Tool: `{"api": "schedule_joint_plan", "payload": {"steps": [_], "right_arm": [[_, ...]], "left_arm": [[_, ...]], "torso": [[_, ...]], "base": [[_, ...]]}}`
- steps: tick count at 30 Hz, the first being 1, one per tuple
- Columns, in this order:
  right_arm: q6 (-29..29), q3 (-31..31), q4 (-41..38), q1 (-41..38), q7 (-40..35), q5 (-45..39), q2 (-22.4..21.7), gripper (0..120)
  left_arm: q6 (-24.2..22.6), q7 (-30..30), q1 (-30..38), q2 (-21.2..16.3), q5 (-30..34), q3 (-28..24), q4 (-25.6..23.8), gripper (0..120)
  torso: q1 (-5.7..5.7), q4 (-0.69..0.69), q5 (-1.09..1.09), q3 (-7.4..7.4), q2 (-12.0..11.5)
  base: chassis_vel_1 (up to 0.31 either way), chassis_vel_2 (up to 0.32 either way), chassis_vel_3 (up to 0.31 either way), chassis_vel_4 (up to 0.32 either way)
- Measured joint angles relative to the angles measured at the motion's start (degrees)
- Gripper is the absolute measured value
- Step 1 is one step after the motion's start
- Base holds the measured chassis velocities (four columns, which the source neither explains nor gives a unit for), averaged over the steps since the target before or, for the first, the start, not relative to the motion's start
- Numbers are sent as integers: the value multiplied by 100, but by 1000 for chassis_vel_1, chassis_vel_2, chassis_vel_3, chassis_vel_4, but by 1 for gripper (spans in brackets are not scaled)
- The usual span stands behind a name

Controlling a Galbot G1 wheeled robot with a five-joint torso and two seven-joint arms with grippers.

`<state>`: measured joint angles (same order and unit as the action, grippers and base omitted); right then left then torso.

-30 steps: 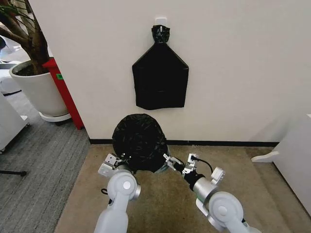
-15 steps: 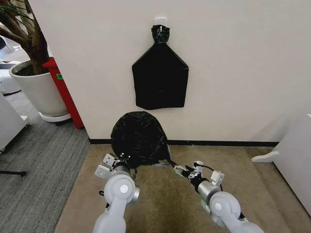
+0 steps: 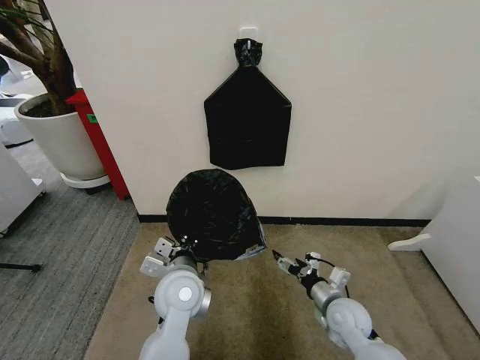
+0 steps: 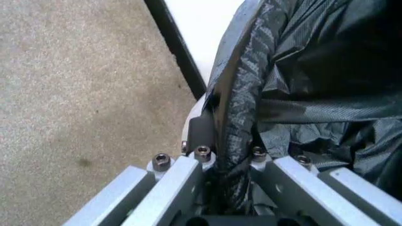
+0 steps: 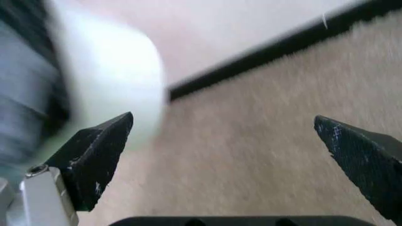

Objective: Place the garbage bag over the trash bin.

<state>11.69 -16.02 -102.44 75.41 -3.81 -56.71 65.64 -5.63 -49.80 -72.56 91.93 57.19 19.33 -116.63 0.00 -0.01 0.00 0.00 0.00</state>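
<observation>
Left gripper (image 3: 177, 251) clamped on garbage bag (image 3: 212, 216) hem at trash bin (image 5: 119, 89) rim; right gripper (image 3: 283, 262) open, empty, just beside.

The floor (image 3: 255, 315) is covered by a beige carpet in front of the wall, meeting it at a black skirting strip (image 3: 337, 221). To the left the beige gives way to a grey ribbed carpet (image 3: 60, 277). The bin (image 5: 119, 80) stands on the beige carpet close to the skirting, with the bag (image 3: 214, 214) draped over it. On the grey carpet stand a white plant pot (image 3: 56, 139) on a round base and, just beside it, a red panel (image 3: 97, 142) leaning by the wall corner. A white object (image 3: 409, 241) lies on the beige carpet at the far right.
</observation>
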Motion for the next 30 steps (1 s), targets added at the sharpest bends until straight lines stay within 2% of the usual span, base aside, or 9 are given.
{"api": "schedule_joint_plan", "payload": {"steps": [4,9,21,30], "right_arm": [[67,-51,-879,192,-126,-233,0,100],[158,177,-1181,279,-169,-183,53,100],[152,318,-460,67,-95,36,94,100],[62,346,423,-317,-13,162,167,100]], "left_arm": [[16,26,42,12,-41,-22,139,0],[17,30,91,12,-46,-47,169,0],[8,18,15,-10,13,-111,10,0],[-27,-31,-127,21,120,-136,-301,0]], "torso": [[0,1,-1,0,0],[0,1,1,0,0],[0,1,1,0,0],[0,2,1,0,0]], "base": [[0,0,0,0],[0,0,0,0],[0,0,0,0],[0,0,0,0]]}}
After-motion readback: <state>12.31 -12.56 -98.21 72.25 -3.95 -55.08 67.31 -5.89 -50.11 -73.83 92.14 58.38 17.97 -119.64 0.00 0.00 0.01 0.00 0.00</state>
